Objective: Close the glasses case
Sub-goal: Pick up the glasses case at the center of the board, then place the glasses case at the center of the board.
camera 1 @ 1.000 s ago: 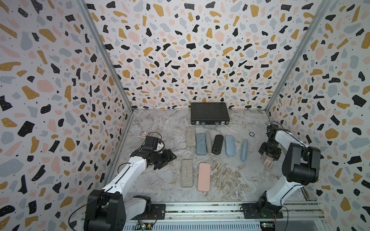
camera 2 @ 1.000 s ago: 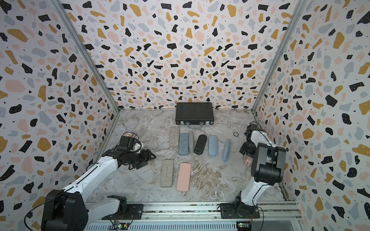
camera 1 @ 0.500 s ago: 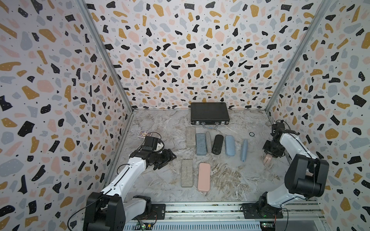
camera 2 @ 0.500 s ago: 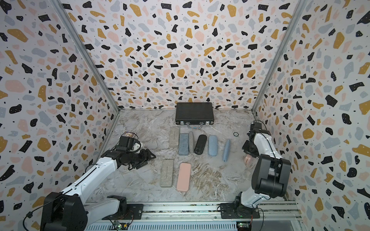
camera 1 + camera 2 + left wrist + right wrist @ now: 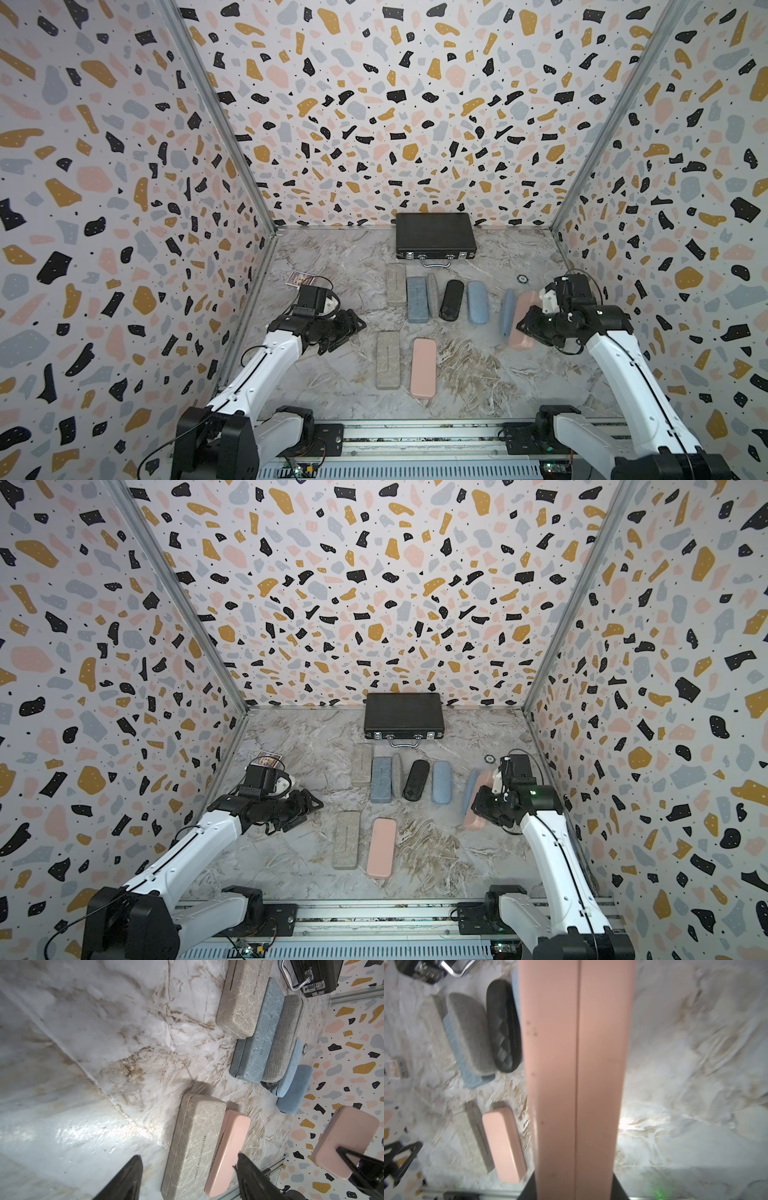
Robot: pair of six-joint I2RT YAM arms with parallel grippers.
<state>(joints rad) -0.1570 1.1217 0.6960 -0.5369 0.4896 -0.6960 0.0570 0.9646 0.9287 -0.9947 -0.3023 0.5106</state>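
**Item 1, your right gripper (image 5: 528, 328):** clamped on the pink glasses case (image 5: 525, 302) at the right of the table (image 5: 332, 266), just right of a blue case (image 5: 508, 311) standing on edge. In the right wrist view the pink case's halves meet along a thin seam (image 5: 578, 1064). You cannot tell whether it touches the table.

**Item 2, your left gripper (image 5: 351, 328):** spread wide, holding nothing, low over the left of the table.

**Also on your table:**
- black case (image 5: 451, 300), in the middle row
- beige case (image 5: 387, 359) beside a second pink case (image 5: 423, 368), nearer you
- black briefcase (image 5: 435, 235), against the far wall
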